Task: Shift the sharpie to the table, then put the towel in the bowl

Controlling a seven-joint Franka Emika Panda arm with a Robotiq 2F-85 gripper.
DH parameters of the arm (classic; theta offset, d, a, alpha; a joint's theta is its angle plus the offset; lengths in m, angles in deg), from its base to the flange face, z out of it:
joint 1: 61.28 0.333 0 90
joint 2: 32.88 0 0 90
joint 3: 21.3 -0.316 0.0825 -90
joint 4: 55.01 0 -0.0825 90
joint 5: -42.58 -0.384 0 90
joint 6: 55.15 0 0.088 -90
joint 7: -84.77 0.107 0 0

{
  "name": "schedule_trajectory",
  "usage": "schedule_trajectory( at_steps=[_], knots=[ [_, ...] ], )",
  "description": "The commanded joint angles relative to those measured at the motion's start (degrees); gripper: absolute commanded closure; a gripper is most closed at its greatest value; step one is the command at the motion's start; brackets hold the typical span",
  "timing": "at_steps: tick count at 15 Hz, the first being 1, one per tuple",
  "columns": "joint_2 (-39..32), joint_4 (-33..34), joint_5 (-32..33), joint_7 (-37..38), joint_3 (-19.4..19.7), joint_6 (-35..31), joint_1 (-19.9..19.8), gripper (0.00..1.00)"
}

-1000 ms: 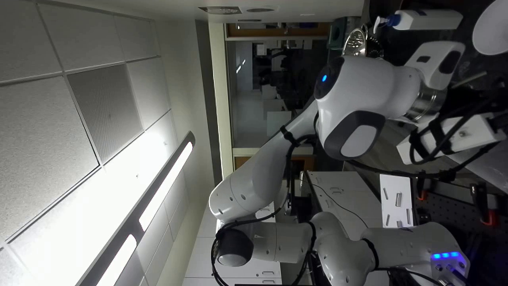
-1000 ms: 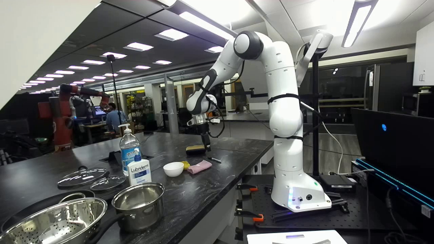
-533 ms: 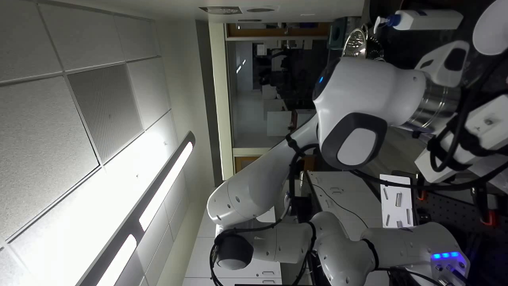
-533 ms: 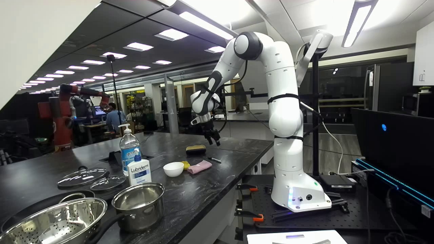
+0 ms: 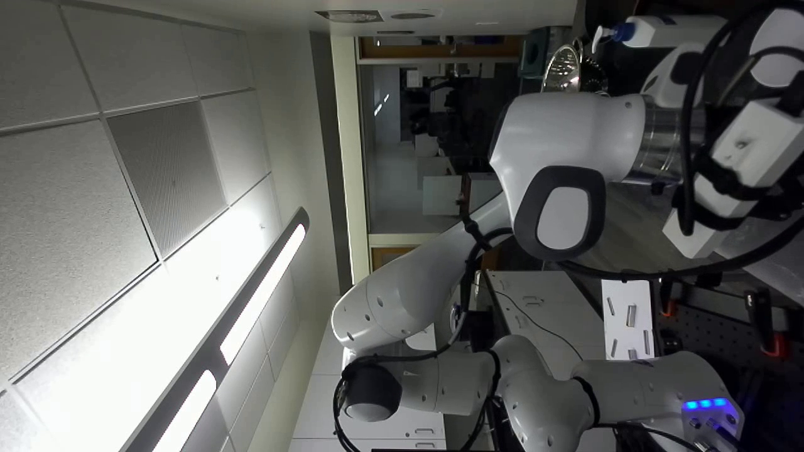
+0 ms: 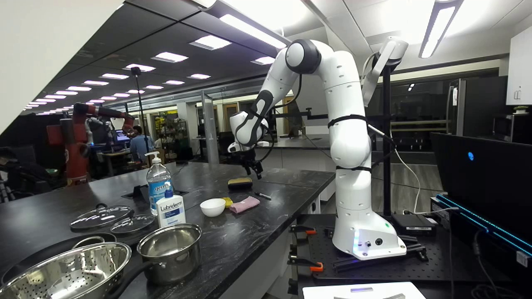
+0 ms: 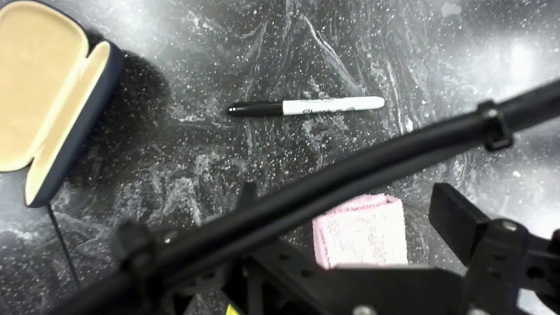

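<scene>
Resting on the table [image 6: 286, 203]: a capped Sharpie marker [image 7: 332, 106]

It lies near a folded pink towel [image 7: 365, 232] and an open eyeglass case [image 7: 33, 83]. A white bowl [image 6: 213, 208] stands near the towel, a yellow item [image 6: 227, 202] between them. The gripper [image 6: 254, 172] hangs above the table, its jaws wide apart.

In an exterior view, a long lamp [image 5: 262, 294] shines in 2 strips and turns the ceiling [image 5: 125, 351] beside it plain white, but the right side is dim. In an exterior view, lights [image 6: 211, 42] overhead glow and the pot [image 6: 183, 261] glints. In the wrist view, white glare sits on the table [image 7: 210, 144], a dark shadow lies by the case [image 7: 39, 78], and the cable [image 7: 306, 197] looks blurry.
</scene>
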Motion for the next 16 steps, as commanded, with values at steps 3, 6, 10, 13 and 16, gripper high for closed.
schedule_trajectory(
  at_steps=[3,6,10,13,16],
  knots=[
    [-2.6,-1.4,-1.1,6.2,-1.1,-6.1,1.7,0.0],
    [-4.6,-1.2,-2.1,6.5,-2.1,-8.1,1.8,0.0],
    [-6.9,-0.5,-6.2,3.5,-3.9,-10.0,0.7,0.0],
    [-8.6,0.3,-9.5,1.3,-5.0,-11.9,-0.3,0.0],
    [-10.0,1.3,-12.8,-0.9,-5.9,-12.2,-1.5,0.0]
  ],
)
